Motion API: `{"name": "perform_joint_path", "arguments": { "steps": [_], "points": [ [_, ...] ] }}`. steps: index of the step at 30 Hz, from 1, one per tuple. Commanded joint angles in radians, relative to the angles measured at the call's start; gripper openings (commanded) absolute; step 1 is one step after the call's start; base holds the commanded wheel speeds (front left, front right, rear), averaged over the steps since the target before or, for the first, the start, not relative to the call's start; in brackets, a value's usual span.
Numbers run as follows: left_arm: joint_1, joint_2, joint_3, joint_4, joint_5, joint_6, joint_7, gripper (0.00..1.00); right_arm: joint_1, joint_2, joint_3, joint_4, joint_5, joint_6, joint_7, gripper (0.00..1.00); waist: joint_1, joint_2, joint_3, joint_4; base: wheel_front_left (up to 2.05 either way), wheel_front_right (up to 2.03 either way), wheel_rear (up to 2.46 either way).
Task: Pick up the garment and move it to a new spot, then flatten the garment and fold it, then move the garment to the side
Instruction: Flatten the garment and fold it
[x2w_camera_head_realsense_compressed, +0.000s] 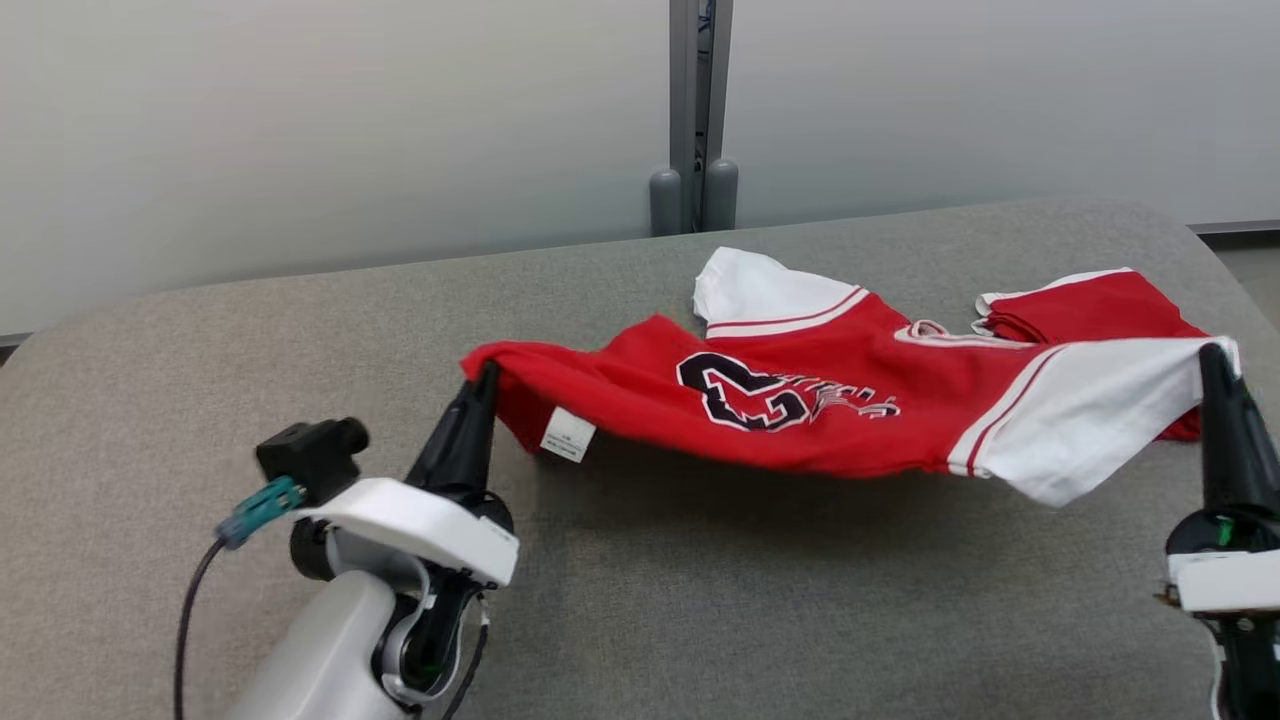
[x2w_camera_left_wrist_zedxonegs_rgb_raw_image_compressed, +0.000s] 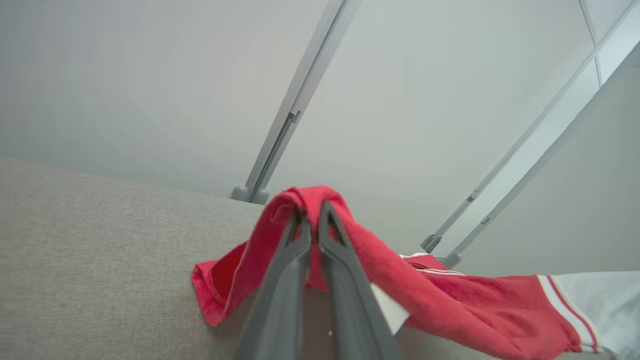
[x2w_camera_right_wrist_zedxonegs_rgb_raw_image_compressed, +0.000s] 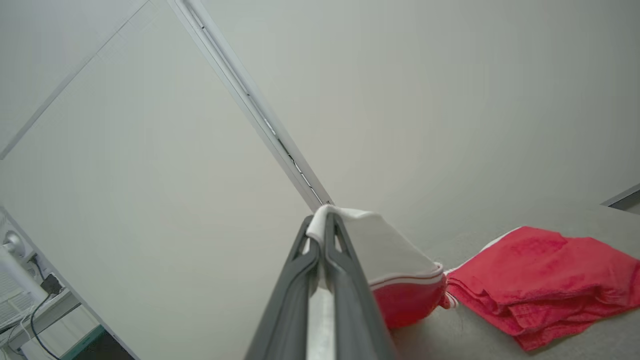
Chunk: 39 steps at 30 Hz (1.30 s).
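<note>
Jersey (x2w_camera_head_realsense_compressed: 850, 440) sags above the grey table (x2w_camera_head_realsense_compressed: 700, 620), stretched between my left claw (x2w_camera_head_realsense_compressed: 487, 378), clamped on its red corner, and my right claw (x2w_camera_head_realsense_compressed: 1214, 356), clamped on its white sleeve.

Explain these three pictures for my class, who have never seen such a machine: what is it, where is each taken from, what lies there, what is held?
It is a wheeled robot with two arms, each ending in a gripper: two long dark fingers that pinch. The wide picture comes from its head camera, looking down at a grey fabric-covered table. The other two come from cameras on its wrists, looking along each gripper's fingers. On the table lies a red and white jersey with a dark number. The left gripper is shut on its red edge, near a small white label; the right gripper is shut on a white sleeve. Between them the near part hangs lifted; the far part rests on the table.
</note>
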Motion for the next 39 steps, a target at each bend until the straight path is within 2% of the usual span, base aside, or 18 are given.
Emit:
{"name": "perform_joint_path", "arguments": {
  "steps": [1, 6, 12, 15, 18, 21, 22, 25, 29, 31, 32, 35, 39],
  "points": [
    [0.031, 0.018, 0.021, -0.055, 0.018, 0.008, -0.003, 0.00, 0.015, -0.007, -0.010, -0.037, 0.017, 0.000, 0.010, 0.00, 0.0000, -0.0001, -0.003, 0.002, 0.00, 0.00, 0.00],
    [0.136, 0.073, 0.075, -0.335, 0.017, 0.036, 0.002, 0.00, 0.045, -0.003, -0.043, -0.193, 0.080, 0.000, 0.045, 0.00, 0.0000, -0.0001, -0.002, 0.002, 0.00, 0.00, 0.00],
    [0.215, 0.146, 0.131, -0.676, -0.035, 0.112, 0.079, 0.00, 0.048, 0.003, -0.103, -0.362, 0.148, 0.000, 0.098, 0.00, 0.0000, -0.0001, 0.020, 0.005, 0.00, 0.00, 0.00],
    [0.213, 0.175, 0.156, -0.776, -0.060, 0.146, 0.128, 0.00, 0.018, 0.004, -0.123, -0.406, 0.155, 0.000, 0.135, 0.00, 0.0000, -0.0001, 0.047, 0.006, 0.00, 0.00, 0.00],
    [0.166, 0.212, 0.174, -0.802, -0.051, 0.166, 0.166, 0.00, -0.037, -0.002, -0.123, -0.395, 0.125, 0.000, 0.173, 0.00, 0.0000, -0.0001, 0.089, 0.005, 0.00, 0.00, 0.00],
    [0.087, 0.243, 0.186, -0.773, -0.046, 0.156, 0.209, 0.00, -0.136, -0.009, -0.100, -0.345, 0.099, 0.000, 0.206, 0.00, 0.0000, -0.0001, 0.150, 0.004, 0.00, 0.00, 0.00],
    [0.015, 0.252, 0.190, -0.724, -0.055, 0.140, 0.238, 0.00, -0.227, -0.013, -0.070, -0.298, 0.071, 0.000, 0.219, 0.00, 0.0000, -0.0001, 0.196, 0.003, 0.00, 0.00, 0.00],
    [-0.138, 0.278, 0.211, -0.620, -0.047, 0.135, 0.286, 0.00, -0.392, -0.012, -0.022, -0.208, 0.044, 0.000, 0.238, 0.00, 0.0000, -0.0001, 0.278, -0.003, 0.00, 0.00, 0.00],
    [-0.391, 0.304, 0.219, -0.429, -0.001, 0.146, 0.346, 0.00, -0.664, -0.009, 0.030, -0.043, -0.017, 0.000, 0.232, 0.00, 0.0000, -0.0001, 0.398, -0.013, 0.00, 0.00, 0.00],
    [-0.539, 0.292, 0.238, -0.334, -0.003, 0.153, 0.362, 0.00, -0.822, 0.001, 0.052, 0.058, -0.059, 0.000, 0.216, 0.00, 0.0000, -0.0001, 0.458, -0.026, 0.00, 0.00, 0.00],
    [-0.616, 0.288, 0.243, -0.295, 0.000, 0.143, 0.366, 0.00, -0.902, 0.005, 0.062, 0.108, -0.078, 0.000, 0.203, 0.00, 0.0000, -0.0001, 0.483, -0.034, 0.00, 0.00, 0.00],
    [-0.842, 0.280, 0.276, -0.168, 0.025, 0.143, 0.328, 0.00, -1.128, 0.027, 0.077, 0.243, -0.115, 0.000, 0.140, 0.00, 0.0000, -0.0001, 0.544, -0.058, 0.00, 0.00, 0.00],
    [-1.082, 0.262, 0.274, -0.024, 0.079, 0.105, 0.239, 0.00, -1.363, 0.050, 0.079, 0.398, -0.132, 0.000, 0.014, 0.00, 0.0000, -0.0001, 0.581, -0.099, 0.00, 0.00, 0.00]
  ]
}}
